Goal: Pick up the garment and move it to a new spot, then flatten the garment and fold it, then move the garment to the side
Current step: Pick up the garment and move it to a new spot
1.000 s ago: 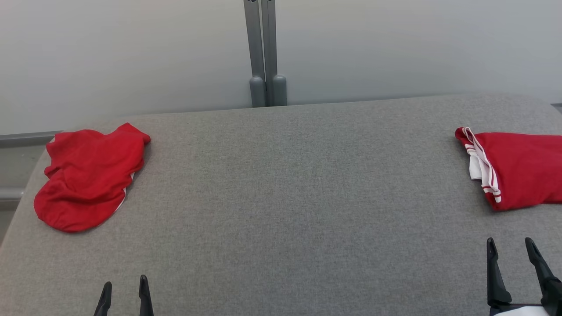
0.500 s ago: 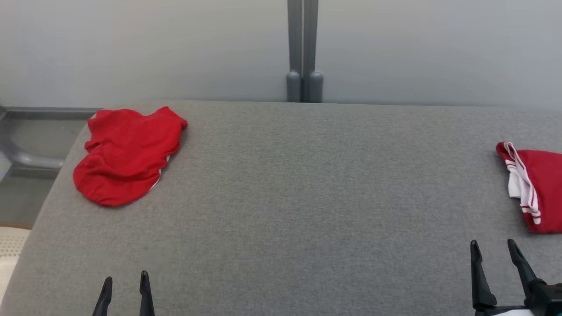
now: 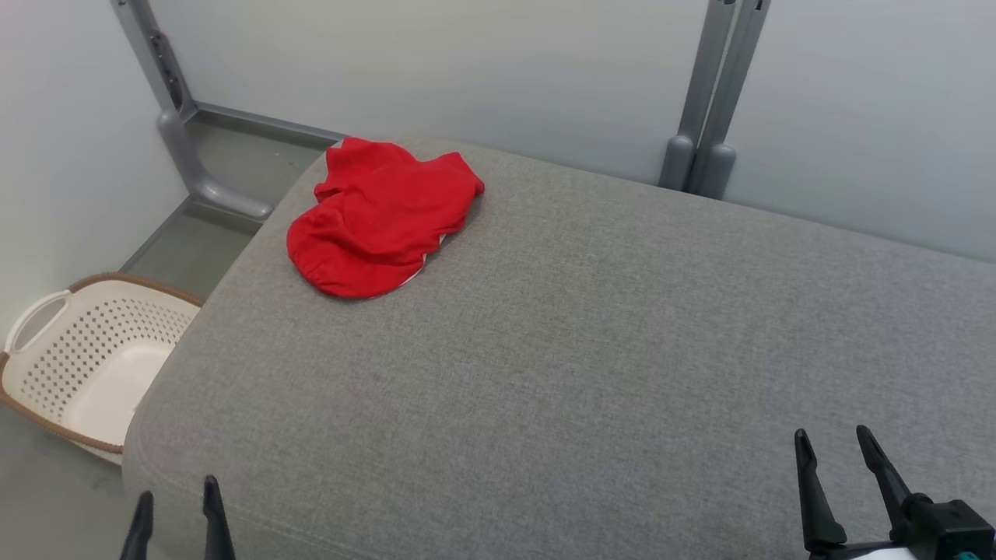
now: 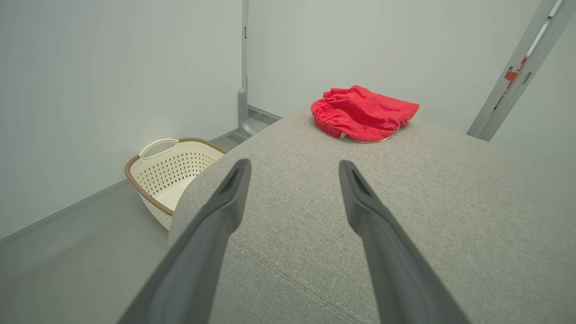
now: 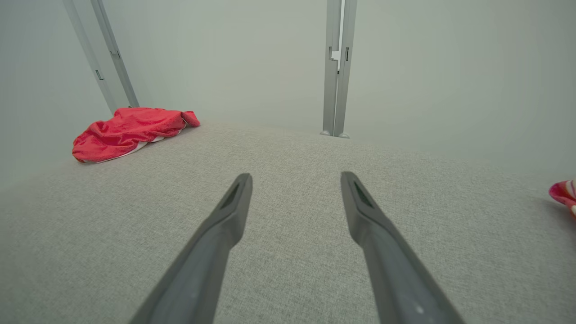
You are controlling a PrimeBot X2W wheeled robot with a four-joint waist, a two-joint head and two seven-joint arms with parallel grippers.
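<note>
My left jaws and right jaws stand wide open and empty, low at 7 and 5 o'clock. The crumpled red garment [image 3: 381, 218] lies well apart at 11 o'clock, on the far left corner of the grey tabletop [image 3: 583, 350], with a basket [image 3: 85, 350] on the floor at 9. The pick-up looks like my step: reach with the left, come in low at the garment's near edge, and pinch deep so nothing slides off the edge.
</note>
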